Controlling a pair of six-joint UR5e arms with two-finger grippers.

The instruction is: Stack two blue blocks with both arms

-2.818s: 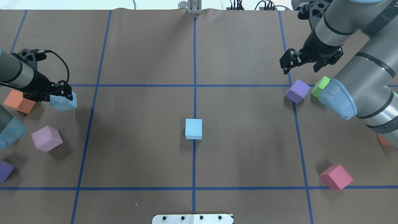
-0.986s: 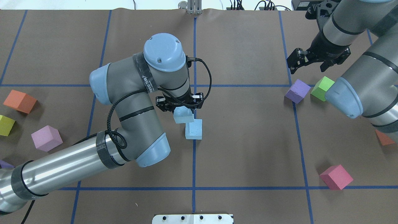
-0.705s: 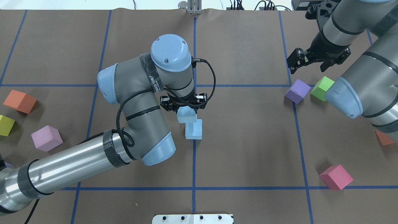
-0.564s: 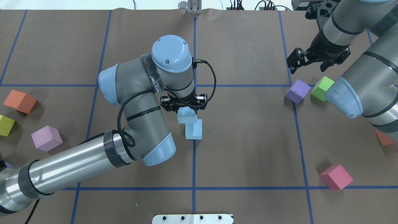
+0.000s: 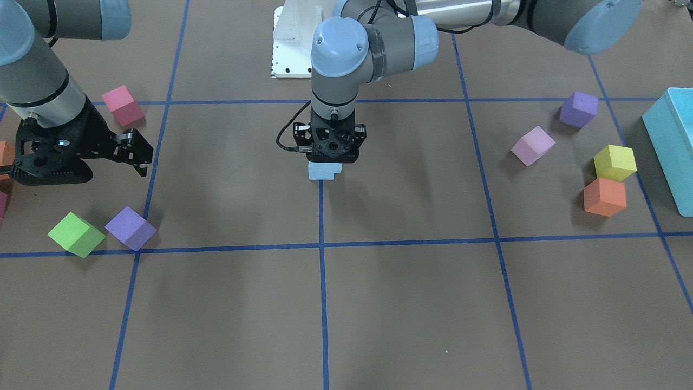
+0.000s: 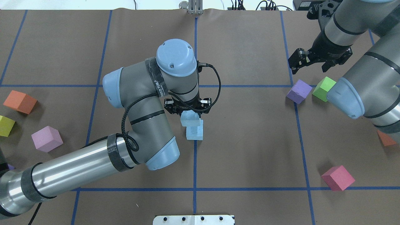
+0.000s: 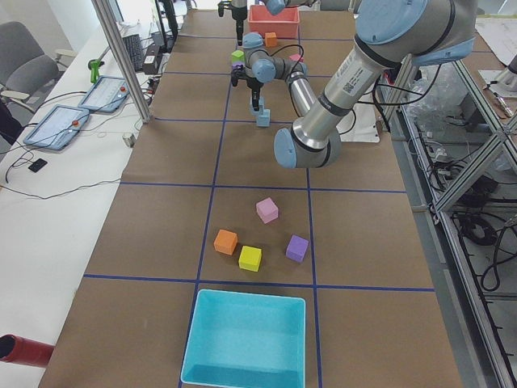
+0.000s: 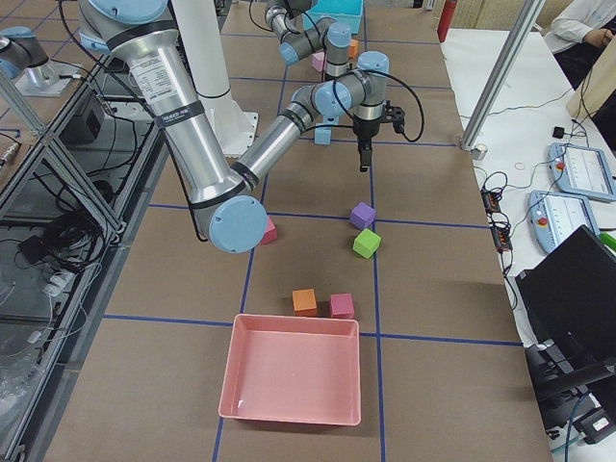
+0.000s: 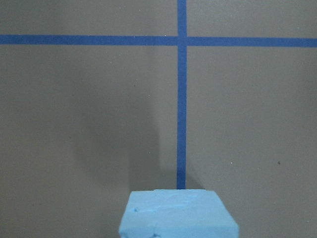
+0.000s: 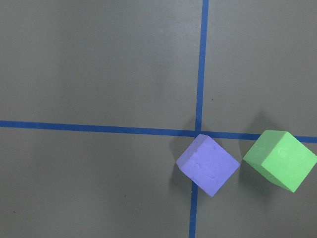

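Note:
My left gripper [image 6: 190,113] is shut on one pale blue block [image 6: 189,118] and holds it over the far edge of the second blue block [image 6: 195,133], which sits on the table's centre line. I cannot tell whether the two touch. In the front-facing view the gripper [image 5: 329,154] hides most of both; pale blue foam [image 5: 323,170] shows beneath it. The held block fills the bottom of the left wrist view [image 9: 178,215]. My right gripper [image 6: 308,65] is open and empty, at the far right.
A purple cube [image 6: 299,91] and a green cube [image 6: 324,88] lie just below the right gripper. A red cube [image 6: 337,177] lies at near right. Orange [image 6: 19,101], yellow [image 6: 6,125] and pink [image 6: 47,138] cubes lie at left. A teal bin [image 5: 671,146] stands beyond them.
My left arm has carried the blue block from the far left to the centre, then crept a little right and nearer over the second block. The right gripper has barely moved.

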